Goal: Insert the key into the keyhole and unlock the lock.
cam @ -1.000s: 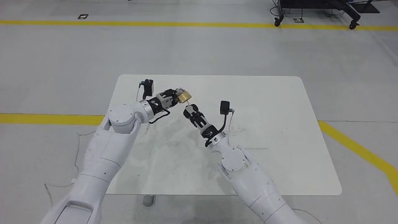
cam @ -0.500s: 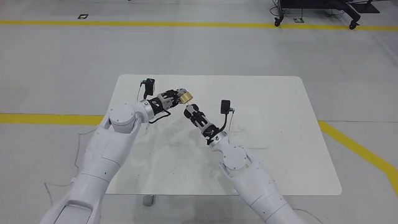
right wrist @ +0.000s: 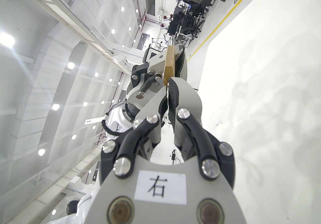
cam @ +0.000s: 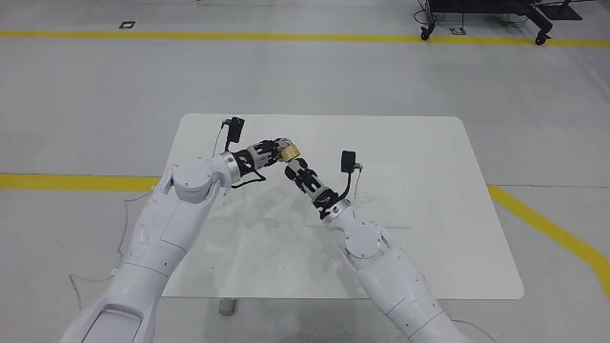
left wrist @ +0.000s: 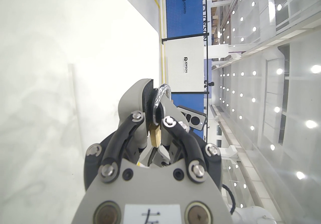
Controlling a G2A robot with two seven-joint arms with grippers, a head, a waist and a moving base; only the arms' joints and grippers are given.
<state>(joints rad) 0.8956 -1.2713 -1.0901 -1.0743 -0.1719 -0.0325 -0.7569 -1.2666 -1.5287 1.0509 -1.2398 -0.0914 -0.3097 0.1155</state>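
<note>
**Lock and key brought tip to tip above the table**

A white table (cam: pixel 429 210) is seen on a pale grey floor (cam: pixel 114 95) crossed by yellow lines (cam: pixel 286 36). Above the table, toward 10 o'clock from its centre, the two grippers are met nose to nose.

The brass lock (cam: pixel 287 151) is pinched by the left gripper (cam: pixel 278 149), which lies at 9 o'clock of it. In the left wrist view the jaws of that gripper (left wrist: pixel 159 99) are pressed onto the lock (left wrist: pixel 156 137), with the steel shackle gripped between the pads and the brass body pointed toward the right gripper.

The right gripper (cam: pixel 293 165) is placed at 5 o'clock of the lock, just beside it. In the right wrist view its jaws (right wrist: pixel 168 87) are closed on a thin metal key (right wrist: pixel 167 94), seen edge-on. The end of the lock (right wrist: pixel 169 63) is met at the fingertips. Whether the key is seated in the keyhole cannot be told.
</note>
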